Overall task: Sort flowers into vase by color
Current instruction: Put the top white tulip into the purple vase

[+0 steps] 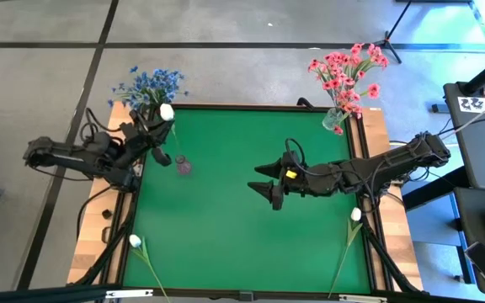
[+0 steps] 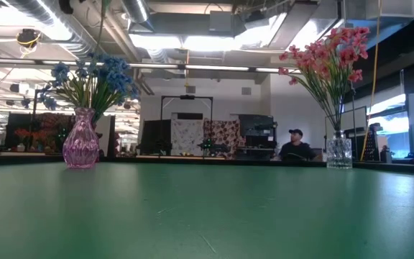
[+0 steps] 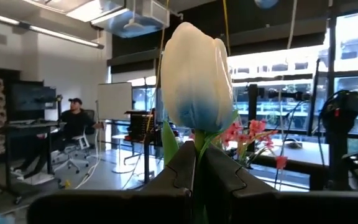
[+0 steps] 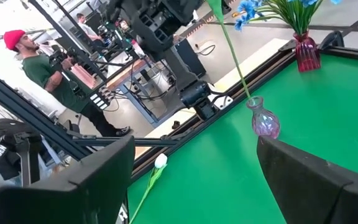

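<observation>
At the far left corner of the green-topped table [image 1: 251,244], a pink glass vase [image 2: 80,146] already holds the clustered blue blooms [image 1: 148,84]. Just beside it the left end effector [image 1: 160,126] is pinching a white bud on a thin green stem [image 1: 167,111]; the left wrist view shows its two dark fingers pressed against the stem right under the bud. The stem's lower end hangs at a small, empty purple glass vase [image 1: 183,165] on the table, which looks like where the white flowers are meant to go.

Near the front left edge, a second white bud [image 1: 135,241] lies flat and untouched.

The right end effector [image 1: 269,181] hovers over the table's middle, spread wide and empty.

A third white bud [image 1: 356,215] lies near the right edge. At the far right corner, a clear glass vase [image 2: 339,152] holds the pink blooms [image 1: 347,69].

By this showing, blue and pink are done; the three white buds remain.
</observation>
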Controlling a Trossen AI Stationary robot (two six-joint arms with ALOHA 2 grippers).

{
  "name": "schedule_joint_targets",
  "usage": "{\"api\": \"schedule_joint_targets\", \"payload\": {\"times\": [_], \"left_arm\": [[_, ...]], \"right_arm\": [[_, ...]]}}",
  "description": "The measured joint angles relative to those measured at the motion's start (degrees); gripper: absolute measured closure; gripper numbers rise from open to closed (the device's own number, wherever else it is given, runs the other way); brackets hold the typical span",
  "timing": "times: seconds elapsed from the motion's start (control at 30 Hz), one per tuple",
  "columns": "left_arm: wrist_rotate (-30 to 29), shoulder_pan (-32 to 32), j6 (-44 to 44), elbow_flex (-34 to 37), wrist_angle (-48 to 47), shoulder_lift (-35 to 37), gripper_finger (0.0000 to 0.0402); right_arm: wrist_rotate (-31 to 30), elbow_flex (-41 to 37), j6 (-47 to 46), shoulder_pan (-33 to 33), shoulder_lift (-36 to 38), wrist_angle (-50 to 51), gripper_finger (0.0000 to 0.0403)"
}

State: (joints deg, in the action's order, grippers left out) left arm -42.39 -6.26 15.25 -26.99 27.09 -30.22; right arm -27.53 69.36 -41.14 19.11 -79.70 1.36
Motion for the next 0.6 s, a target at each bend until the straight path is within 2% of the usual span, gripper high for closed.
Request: {"api": "schedule_joint_targets", "payload": {"times": [0.3,0.43,0.53,0.6], "left_arm": [[-0.37,3.07,-4.27,2.96,0.06,-0.02,0.0392],[-5.76,3.32,-8.05,4.47,-1.54,0.0,0.0387],[-10.5,3.21,-13.85,5.19,-7.2,-0.02,0.0371],[-11.05,3.19,-18.37,5.19,-11.31,-0.04,0.0358]], "right_arm": [[0.02,0.0,-0.84,0.0,0.0,0.01,0.0066],[0.04,0.0,-0.66,0.0,0.0,0.14,0.0066],[0.1,0.0,-0.16,0.0,0.0,0.27,0.0066],[0.84,0.0,0.8,0.0,0.0,0.46,0.0066]]}}
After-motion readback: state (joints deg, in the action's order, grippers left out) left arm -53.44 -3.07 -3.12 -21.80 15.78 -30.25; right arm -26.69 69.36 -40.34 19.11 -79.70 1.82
